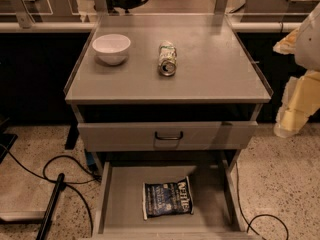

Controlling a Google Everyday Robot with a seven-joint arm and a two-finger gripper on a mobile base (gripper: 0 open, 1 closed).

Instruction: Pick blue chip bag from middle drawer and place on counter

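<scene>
Status: the end effector [295,104] hangs at 3 o'clock, off the right side of the bench [215,69] and well apart from everything on it. I see nothing in its grasp. It is wide open.

The blue chip bag [167,198] lies flat on the floor of the middle drawer [120,194] at 6 o'clock, slightly to the right of centre and clear of both side walls. I judge the pick not yet begun.

Hazards noted:
- The closed drawer front [125,135] with its dark handle [168,135] sits directly above the rear of the open drawer. A steep or late descent could strike it.
- The bag lies flat and looks slack. A shallow grasp may scrape the drawer floor, or catch only a sealed edge and let the bag slip on the lift.
- The green-and-white can [167,59] lies on its side near the middle of the bench. A nudge during placement could set it rolling.
- The white bowl [111,48] takes up the 10 o'clock corner. I judge the bare area toward 4 o'clock the safer drop zone.
</scene>
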